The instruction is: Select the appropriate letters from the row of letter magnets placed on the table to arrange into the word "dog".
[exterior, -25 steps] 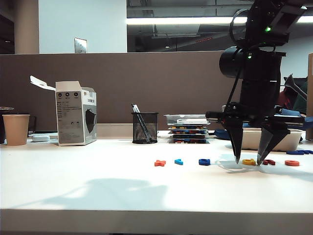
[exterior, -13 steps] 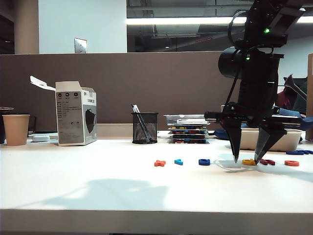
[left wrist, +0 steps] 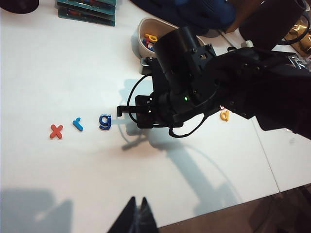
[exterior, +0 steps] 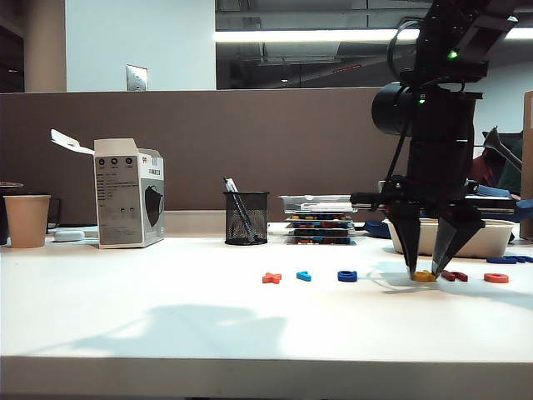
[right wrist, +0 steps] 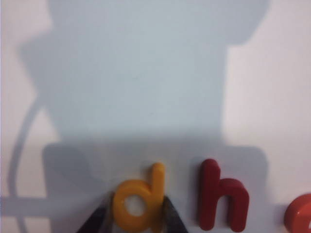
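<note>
Looking across the table (exterior: pixel 166 317) from the exterior view: right gripper (exterior: pixel 425 272) pointing straight down over the row of letter magnets (exterior: pixel 383 276), tips at the surface on either side of the yellow d (exterior: pixel 425 276). Row running left to right: orange x (exterior: pixel 272 277), light-blue letter (exterior: pixel 304 276), dark blue g (exterior: pixel 347 276), then the d, dark red h (exterior: pixel 455 276) and orange-red o (exterior: pixel 496 277). H lying just beside the outer finger, so little room on that side; wider bare surface between d and g. Broad open table toward the front edge for laying out the word. Pen cup (exterior: pixel 246 217) and box (exterior: pixel 129 193) well behind the row.

Seen from the left wrist view: left gripper (left wrist: pixel 137 213) low at the frame edge, fingers pressed together, holding nothing, well apart from the row, with g and x nearest it. Right arm covering most of the row; d (left wrist: pixel 224 115) hidden under it.

Seen from the right wrist view: d (right wrist: pixel 138 199) between the two fingers (right wrist: pixel 170 216), stem parallel to them, jaws half closed and touching or nearly touching its sides; firm pinch not certain. H (right wrist: pixel 221 199) close alongside, apart from the d. Right arm clearly the nearer one.
</note>
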You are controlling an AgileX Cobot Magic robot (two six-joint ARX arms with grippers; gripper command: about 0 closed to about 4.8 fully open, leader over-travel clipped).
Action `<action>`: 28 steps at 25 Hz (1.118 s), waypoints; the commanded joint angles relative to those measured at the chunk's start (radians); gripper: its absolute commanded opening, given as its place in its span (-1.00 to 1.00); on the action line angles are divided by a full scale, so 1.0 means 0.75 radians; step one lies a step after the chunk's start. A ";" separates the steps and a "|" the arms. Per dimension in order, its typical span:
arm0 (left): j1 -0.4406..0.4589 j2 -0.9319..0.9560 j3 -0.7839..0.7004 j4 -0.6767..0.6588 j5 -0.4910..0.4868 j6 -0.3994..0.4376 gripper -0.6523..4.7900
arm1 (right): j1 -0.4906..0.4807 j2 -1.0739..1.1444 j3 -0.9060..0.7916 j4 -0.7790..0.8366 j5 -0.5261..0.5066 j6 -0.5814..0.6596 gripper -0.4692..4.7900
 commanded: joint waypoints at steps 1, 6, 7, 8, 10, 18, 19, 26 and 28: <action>0.000 -0.003 0.007 0.012 -0.008 0.006 -0.77 | 0.002 0.036 -0.023 -0.038 -0.024 0.006 -0.43; 0.000 -0.003 0.007 0.012 -0.008 0.006 -0.77 | 0.004 0.036 -0.023 -0.047 -0.032 0.006 -0.51; 0.000 -0.003 0.007 0.013 -0.008 0.006 -0.77 | 0.006 0.036 -0.023 -0.053 -0.044 0.006 -0.51; 0.000 -0.003 0.007 0.012 -0.008 0.006 -0.77 | 0.009 0.036 -0.023 -0.065 -0.085 0.006 -0.51; 0.000 -0.003 0.007 0.012 -0.008 0.006 -0.77 | 0.017 0.036 -0.023 -0.074 -0.118 0.006 -0.51; 0.000 -0.003 0.007 0.012 -0.008 0.006 -0.77 | 0.060 0.034 -0.022 -0.120 -0.165 0.006 -0.50; 0.000 -0.003 0.007 0.012 -0.008 0.006 -0.77 | 0.062 0.032 -0.022 -0.129 -0.171 0.006 -0.50; 0.000 -0.003 0.007 0.012 -0.008 0.006 -0.77 | 0.105 -0.011 -0.023 -0.237 -0.170 0.006 -0.50; 0.000 -0.003 0.007 0.012 -0.008 0.006 -0.77 | 0.115 -0.023 -0.023 -0.249 -0.170 0.006 -0.50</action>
